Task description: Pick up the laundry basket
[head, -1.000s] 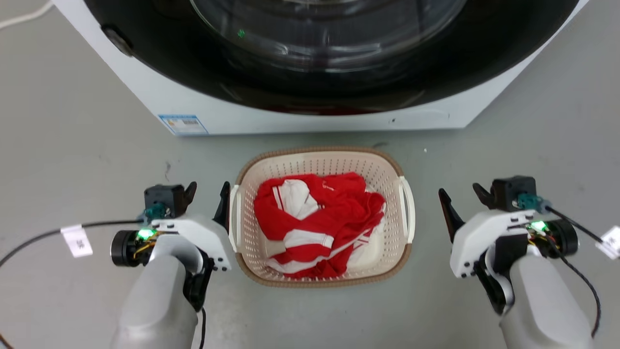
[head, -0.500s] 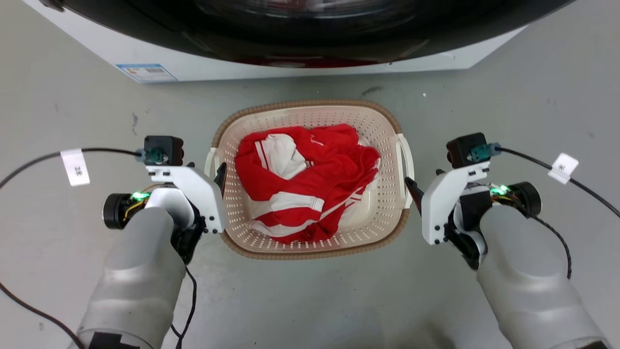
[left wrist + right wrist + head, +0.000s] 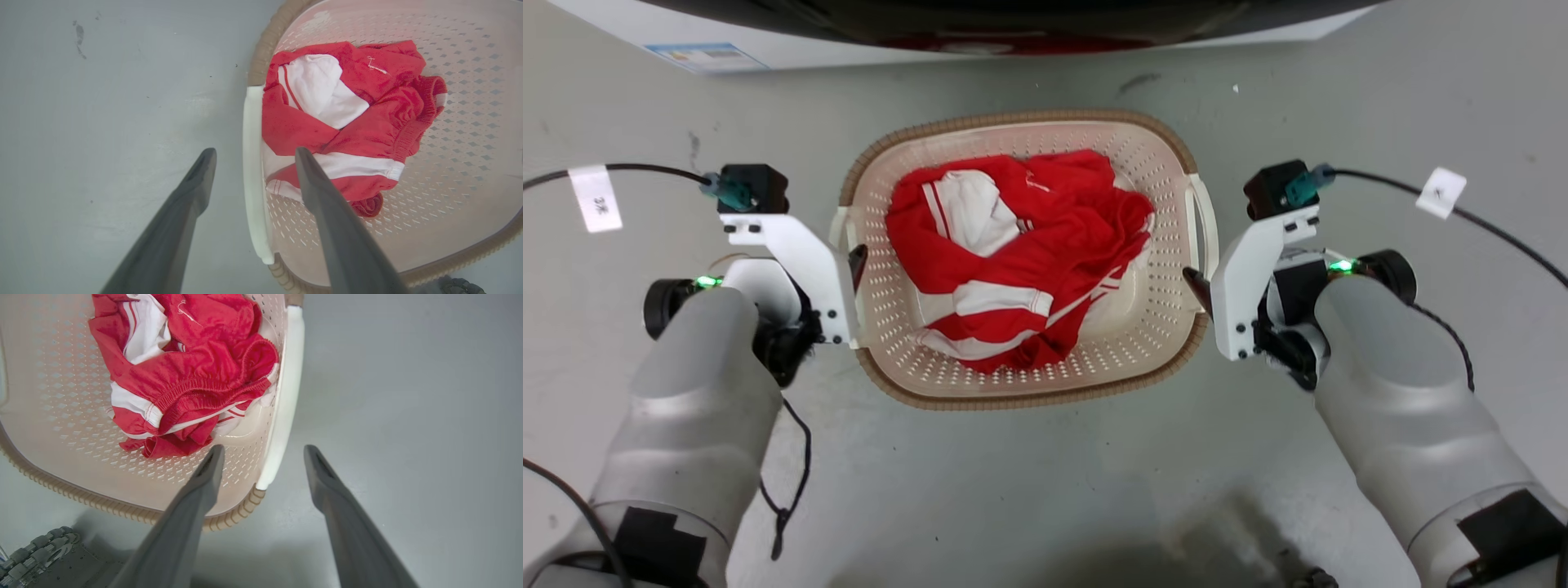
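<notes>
While the head view hid most of each gripper behind its white wrist bracket, leaving one dark tip showing on either side of the laundry basket point(image 3: 1021, 399), the wrist views gave both fingers of each. The left gripper point(image 3: 254, 152) was spread wide across the basket's left white handle point(image 3: 250, 122), with one finger outside the basket and the other over its perforated inside. The right gripper point(image 3: 263, 449) straddled the right white handle point(image 3: 288, 388) the same way, equally wide. Neither had closed on anything, and whether any finger touched a handle could not be told.

The basket sat on the grey floor point(image 3: 1045, 498) between the two grippers. Beyond its far rim the washing machine point(image 3: 613, 20) was cut off, showing just a white strip and a dark band.

There was one basket with two handles, and one red and white heap of clothing point(image 3: 1013, 245) lay inside it; how many garments made up the heap could not be told.
</notes>
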### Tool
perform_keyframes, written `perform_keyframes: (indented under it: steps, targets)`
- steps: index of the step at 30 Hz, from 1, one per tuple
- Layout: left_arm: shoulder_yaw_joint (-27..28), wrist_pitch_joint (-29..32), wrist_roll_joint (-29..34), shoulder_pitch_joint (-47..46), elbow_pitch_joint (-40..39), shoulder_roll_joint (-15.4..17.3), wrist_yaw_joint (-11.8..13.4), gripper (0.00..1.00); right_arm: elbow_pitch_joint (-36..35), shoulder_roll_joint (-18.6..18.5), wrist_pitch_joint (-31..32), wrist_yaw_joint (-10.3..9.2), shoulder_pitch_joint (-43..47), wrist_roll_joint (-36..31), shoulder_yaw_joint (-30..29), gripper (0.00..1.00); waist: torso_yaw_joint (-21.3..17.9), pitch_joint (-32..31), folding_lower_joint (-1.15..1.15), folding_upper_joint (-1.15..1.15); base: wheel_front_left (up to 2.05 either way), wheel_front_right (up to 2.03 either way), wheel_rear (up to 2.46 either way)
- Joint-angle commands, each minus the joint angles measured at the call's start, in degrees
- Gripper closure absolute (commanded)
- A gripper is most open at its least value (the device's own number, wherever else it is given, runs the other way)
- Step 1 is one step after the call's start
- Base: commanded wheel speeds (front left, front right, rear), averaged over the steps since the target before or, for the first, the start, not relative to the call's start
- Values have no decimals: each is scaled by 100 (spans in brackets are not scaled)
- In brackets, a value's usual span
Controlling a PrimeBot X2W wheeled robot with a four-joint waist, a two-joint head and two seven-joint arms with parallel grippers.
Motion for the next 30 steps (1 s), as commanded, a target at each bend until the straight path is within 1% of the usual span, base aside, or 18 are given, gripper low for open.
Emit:
perform_keyframes:
  steps: [1,5,9,11,18,24,28,29,30]
  targets:
    - [-48,25,-64,-99,-3,71,4,0,48,9,34,-4,-128,80,59,0,-52,125,-1,0,0,0,0]
    - [-276,96,-144,-252,50,203,4,0,194,9,117,-4,-398,347,286,0,-91,332,-1,0,0,0,0]
    - [-407,116,-281,-374,137,240,3,0,367,9,137,-4,-586,533,481,0,-85,505,-1,0,0,0,0]
    - [-493,146,-379,-478,197,211,3,0,480,11,152,-4,-686,639,625,0,-48,595,-1,0,0,0,0]
    - [-674,118,-524,-678,308,127,3,0,673,10,94,-4,-879,802,834,0,48,800,-1,0,0,0,0]
    - [-839,91,-683,-813,396,-28,3,0,883,10,-34,-4,-997,942,941,0,140,912,-1,0,0,0,0]
    - [-918,74,-787,-868,475,-68,4,0,968,9,-125,-4,-1059,1031,964,0,178,965,-1,0,0,0,0]
    - [-932,77,-821,-890,493,-82,4,0,1000,9,-131,-4,-1067,1092,948,4,183,976,-1,0,0,0,0]
    - [-964,115,-857,-902,495,-120,3,52,1029,9,-154,-4,-1071,1124,927,43,185,984,-1,0,0,0,0]
